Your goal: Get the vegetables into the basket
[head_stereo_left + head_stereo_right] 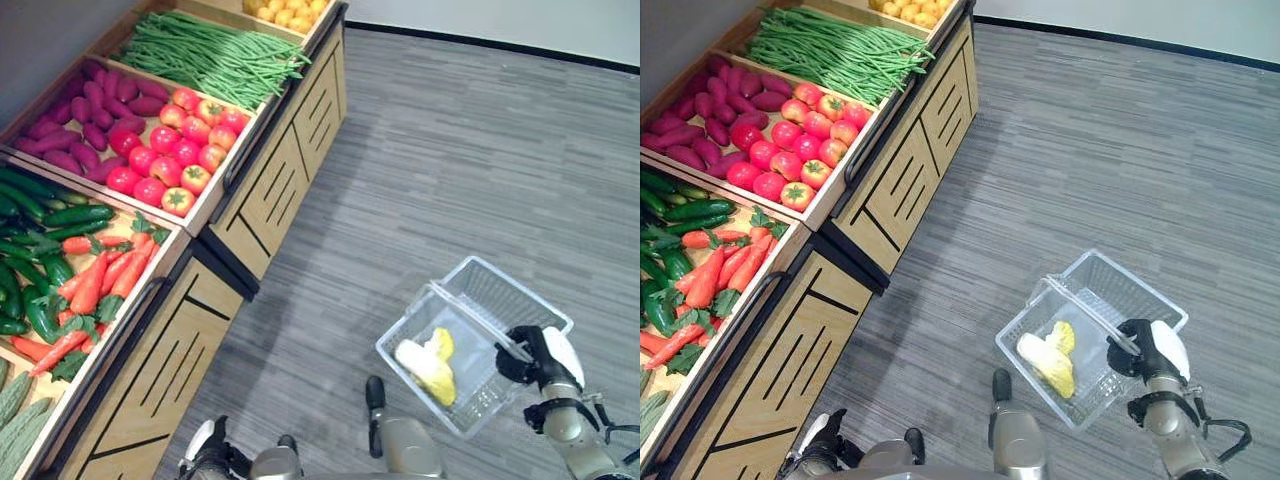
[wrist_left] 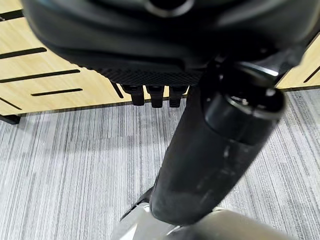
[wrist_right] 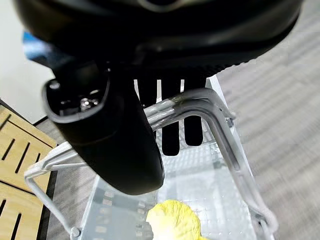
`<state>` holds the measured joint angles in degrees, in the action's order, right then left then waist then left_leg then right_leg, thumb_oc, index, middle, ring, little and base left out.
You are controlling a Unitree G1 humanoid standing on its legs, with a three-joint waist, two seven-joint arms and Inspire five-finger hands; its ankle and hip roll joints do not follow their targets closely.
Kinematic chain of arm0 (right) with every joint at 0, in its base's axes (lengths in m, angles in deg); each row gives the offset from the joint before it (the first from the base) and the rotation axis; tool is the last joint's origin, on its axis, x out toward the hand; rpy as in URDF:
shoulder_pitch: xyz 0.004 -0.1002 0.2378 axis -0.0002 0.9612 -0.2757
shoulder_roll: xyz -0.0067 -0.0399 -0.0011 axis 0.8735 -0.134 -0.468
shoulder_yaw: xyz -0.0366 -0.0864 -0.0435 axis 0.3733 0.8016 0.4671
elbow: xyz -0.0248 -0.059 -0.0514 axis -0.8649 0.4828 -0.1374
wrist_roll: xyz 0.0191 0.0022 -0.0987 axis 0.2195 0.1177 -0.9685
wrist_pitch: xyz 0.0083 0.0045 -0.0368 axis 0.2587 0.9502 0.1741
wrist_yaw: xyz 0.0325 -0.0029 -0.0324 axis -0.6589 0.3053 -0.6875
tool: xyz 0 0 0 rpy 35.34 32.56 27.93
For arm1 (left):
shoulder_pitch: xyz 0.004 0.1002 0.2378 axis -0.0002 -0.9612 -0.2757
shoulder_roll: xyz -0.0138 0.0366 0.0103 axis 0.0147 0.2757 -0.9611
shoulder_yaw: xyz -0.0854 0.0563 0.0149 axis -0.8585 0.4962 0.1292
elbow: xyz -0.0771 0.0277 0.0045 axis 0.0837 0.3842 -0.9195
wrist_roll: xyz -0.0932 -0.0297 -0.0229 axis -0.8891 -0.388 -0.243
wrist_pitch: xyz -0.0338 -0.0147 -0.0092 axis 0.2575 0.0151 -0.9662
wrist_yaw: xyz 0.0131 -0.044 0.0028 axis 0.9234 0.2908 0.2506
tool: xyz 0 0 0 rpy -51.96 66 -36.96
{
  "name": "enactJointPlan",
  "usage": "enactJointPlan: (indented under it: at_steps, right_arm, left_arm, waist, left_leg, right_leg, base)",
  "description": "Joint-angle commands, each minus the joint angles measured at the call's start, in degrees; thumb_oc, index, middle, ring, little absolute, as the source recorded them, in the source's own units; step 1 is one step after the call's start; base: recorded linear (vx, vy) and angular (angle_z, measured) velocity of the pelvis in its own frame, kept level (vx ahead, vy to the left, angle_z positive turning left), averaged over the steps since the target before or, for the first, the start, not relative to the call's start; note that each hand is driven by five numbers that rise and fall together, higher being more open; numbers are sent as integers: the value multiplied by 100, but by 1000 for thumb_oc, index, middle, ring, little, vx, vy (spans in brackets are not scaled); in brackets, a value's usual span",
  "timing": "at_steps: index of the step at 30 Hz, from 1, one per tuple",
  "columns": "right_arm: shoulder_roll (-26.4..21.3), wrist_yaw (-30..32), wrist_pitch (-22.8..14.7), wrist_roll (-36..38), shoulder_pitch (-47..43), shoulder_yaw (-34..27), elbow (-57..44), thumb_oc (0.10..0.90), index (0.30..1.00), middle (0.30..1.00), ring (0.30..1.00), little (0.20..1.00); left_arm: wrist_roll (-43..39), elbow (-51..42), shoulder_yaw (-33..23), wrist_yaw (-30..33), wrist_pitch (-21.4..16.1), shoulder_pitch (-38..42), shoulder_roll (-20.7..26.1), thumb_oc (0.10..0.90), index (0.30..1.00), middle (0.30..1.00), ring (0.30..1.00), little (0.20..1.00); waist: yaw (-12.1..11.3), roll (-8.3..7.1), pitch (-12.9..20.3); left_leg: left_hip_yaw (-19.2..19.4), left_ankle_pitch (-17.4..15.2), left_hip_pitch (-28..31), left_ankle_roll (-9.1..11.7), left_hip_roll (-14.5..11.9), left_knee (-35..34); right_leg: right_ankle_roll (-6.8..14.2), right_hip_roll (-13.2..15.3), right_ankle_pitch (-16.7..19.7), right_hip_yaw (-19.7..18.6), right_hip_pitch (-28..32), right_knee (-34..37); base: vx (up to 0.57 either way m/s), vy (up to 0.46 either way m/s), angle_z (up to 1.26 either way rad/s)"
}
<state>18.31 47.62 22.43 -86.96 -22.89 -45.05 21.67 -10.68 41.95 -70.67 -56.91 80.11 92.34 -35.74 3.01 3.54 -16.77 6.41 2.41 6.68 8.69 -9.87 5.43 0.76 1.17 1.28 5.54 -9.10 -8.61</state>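
Note:
My right hand [image 1: 540, 360] is shut on the wire handle [image 3: 210, 100] of a clear plastic basket [image 1: 500, 280], which it carries above the floor at the lower right. In the basket lies a pale yellow and white leafy vegetable [image 1: 432, 365], whose yellow top [image 3: 172, 222] also shows under the handle in the right wrist view. My left hand [image 1: 212, 452] hangs low beside the wooden stand with relaxed fingers [image 2: 156, 97] and holds nothing. The stand's bins hold carrots [image 1: 100, 280], cucumbers [image 1: 40, 220], tomatoes [image 1: 175, 145], purple sweet potatoes [image 1: 80, 120] and green beans [image 1: 210, 55].
The wooden produce stand [image 1: 270, 190] runs along the left side, with slatted front panels [image 2: 45, 75] close to my left hand. Yellow produce [image 1: 285, 12] fills the far bin and pale green gourds [image 1: 15, 415] the nearest. Grey striped floor [image 1: 470, 150] spreads to the right.

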Motion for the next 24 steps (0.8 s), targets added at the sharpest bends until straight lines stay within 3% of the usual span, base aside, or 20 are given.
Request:
enactJointPlan:
  at_steps: [1, 2, 3, 5, 6, 7, 8, 9, 11, 15, 17, 24]
  right_arm:
    - [-356, 371, -490, 63, 116, -468, -603, 400, 300, 300, 300, 300]
    - [-221, 458, -489, 191, 321, -550, -542, 400, 300, 300, 300, 300]
    - [-219, 459, -490, 191, 325, -553, -542, 400, 300, 300, 300, 300]
    - [-101, 557, -503, 347, 459, -653, -389, 400, 300, 300, 300, 300]
    - [-41, 608, -512, 404, 535, -698, -366, 400, 300, 300, 300, 300]
    - [-40, 609, -513, 403, 536, -700, -365, 400, 300, 300, 300, 300]
    - [36, 705, -529, 452, 617, -759, -340, 400, 300, 300, 300, 300]
    - [79, 761, -565, 434, 701, -785, -331, 400, 300, 300, 300, 300]
    - [71, 745, -557, 394, 711, -752, -395, 400, 300, 300, 300, 300]
    - [161, 753, -559, 332, 608, -649, -312, 400, 300, 300, 300, 300]
    - [228, 777, -541, 320, 584, -652, -210, 400, 300, 300, 300, 300]
    - [376, 783, -499, 330, 395, -564, -25, 400, 300, 300, 300, 300]
  left_arm:
    - [-84, -59, 132, 40, -3, 203, 55, 900, 1000, 1000, 1000, 1000]
    - [-107, -135, 192, 84, 20, 311, 70, 900, 1000, 1000, 1000, 1000]
    - [-107, -136, 195, 84, 21, 311, 71, 900, 1000, 1000, 1000, 1000]
    - [-18, -160, 320, 117, 57, 446, 84, 900, 1000, 1000, 1000, 1000]
    - [26, -167, 388, 135, 78, 510, 89, 900, 1000, 1000, 1000, 1000]
    - [25, -167, 390, 135, 79, 511, 89, 900, 1000, 1000, 1000, 1000]
    - [133, -122, 462, 181, 117, 608, 104, 900, 1000, 1000, 1000, 1000]
    - [203, -95, 467, 219, 151, 645, 135, 900, 1000, 1000, 1000, 1000]
    - [276, -36, 453, 241, 203, 629, 154, 900, 1000, 1000, 1000, 1000]
    - [380, 59, 377, 271, 211, 525, 207, 900, 1000, 1000, 1000, 1000]
    - [403, 78, 341, 255, 200, 468, 242, 900, 1000, 1000, 1000, 1000]
    - [277, 30, 249, 236, 136, 464, 316, 900, 1000, 1000, 1000, 1000]
  waist:
    - [13, -350, 90]
    - [19, -425, -12]
    - [21, -424, -18]
    - [56, -395, -65]
    - [91, -374, -101]
    - [100, -375, -105]
    - [122, -337, -126]
    - [142, -295, -105]
    - [76, -285, -126]
    - [29, -280, -98]
    - [-14, -331, -67]
    - [-130, -445, -26]
  left_leg:
    - [211, 7, 109, 38, 258, 931]
    - [737, 125, -174, -13, 13, 1191]
    - [730, 119, -173, -12, 9, 1201]
    - [1440, 172, -353, -35, -289, 905]
    - [1754, 116, -455, -30, -359, 723]
    - [1744, 116, -454, -32, -356, 722]
    - [2116, 132, -747, -39, -355, 349]
    - [2215, 251, -770, 84, -327, 51]
    - [2094, 476, -941, 33, -350, -89]
    - [2070, 225, -768, -110, -123, -219]
    - [2133, -47, -668, -204, 83, -195]
    - [2254, -374, -714, -375, 288, -38]
  right_leg:
    - [382, 296, -259, -365, -107, -102]
    - [252, 394, -480, -74, 219, -50]
    - [252, 392, -480, -67, 230, -44]
    - [234, 519, -622, 293, 433, -5]
    - [239, 583, -696, 500, 541, -6]
    - [241, 587, -697, 510, 550, -4]
    - [269, 685, -743, 802, 637, -16]
    - [331, 704, -911, 908, 765, -46]
    - [323, 737, -830, 1038, 807, -77]
    - [417, 778, -894, 928, 899, -144]
    - [535, 968, -987, 810, 1056, -175]
    - [753, 1251, -825, 736, 1198, -44]
  base:
    - [102, -401, 48]
    - [84, -337, 69]
    - [67, -282, 96]
    - [21, -138, 98]
    - [14, -100, 80]
    - [32, -82, 141]
    - [135, -27, 137]
    - [172, -10, 155]
    - [121, 58, 101]
    - [118, 136, 4]
    - [236, 233, -21]
    - [112, 174, -7]
